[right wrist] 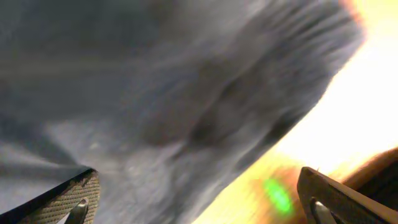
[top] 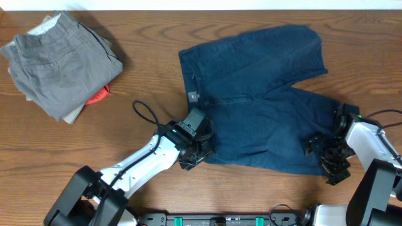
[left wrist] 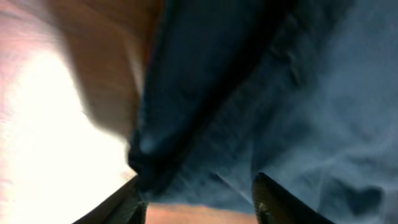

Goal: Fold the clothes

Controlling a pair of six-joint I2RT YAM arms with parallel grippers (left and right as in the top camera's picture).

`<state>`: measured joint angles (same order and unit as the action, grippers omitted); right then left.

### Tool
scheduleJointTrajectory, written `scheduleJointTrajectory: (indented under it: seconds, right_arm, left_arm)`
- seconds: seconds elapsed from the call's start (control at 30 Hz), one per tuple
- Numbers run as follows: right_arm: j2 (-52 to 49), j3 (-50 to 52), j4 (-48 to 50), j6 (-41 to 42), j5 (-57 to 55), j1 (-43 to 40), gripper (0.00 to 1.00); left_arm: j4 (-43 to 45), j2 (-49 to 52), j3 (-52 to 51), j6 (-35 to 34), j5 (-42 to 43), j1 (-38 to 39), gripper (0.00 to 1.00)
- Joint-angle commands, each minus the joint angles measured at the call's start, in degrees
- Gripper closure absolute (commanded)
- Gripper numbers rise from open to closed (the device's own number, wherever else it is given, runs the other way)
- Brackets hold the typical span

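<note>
L gripper (left wrist: 196,182) low on shorts (top: 264,94), R gripper (right wrist: 198,174) at leg, prob. open

Centre-right on table (top: 188,25): spread shorts (top: 257,100). Far left: folded shorts (top: 59,63) atop small garment (top: 98,96). left gripper (top: 200,149) at spread shorts' near-left edge, right gripper (top: 328,157) at near-right edge.

Left claw (top: 200,150) and right claw (top: 328,154) sit at navy shorts' (top: 264,100) edge (waistband leftward).
</note>
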<state>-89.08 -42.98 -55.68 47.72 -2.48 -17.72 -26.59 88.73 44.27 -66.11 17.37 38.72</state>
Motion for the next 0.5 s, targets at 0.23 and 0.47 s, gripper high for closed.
scheduleJointTrajectory:
  seconds: [0.23, 0.47]
  right_arm:
    - [4.26, 0.74, -2.8, 1.99, -6.12, -3.39, 0.01]
    - [4.44, 2.93, 0.85, 2.01, -7.89, -3.5, 0.01]
  left_arm:
    - [0.15, 3.76, -0.9, -3.17, -5.18, 0.15, 0.67]
    - [0.13, 3.67, -0.85, 2.49, -6.29, 0.09, 0.93]
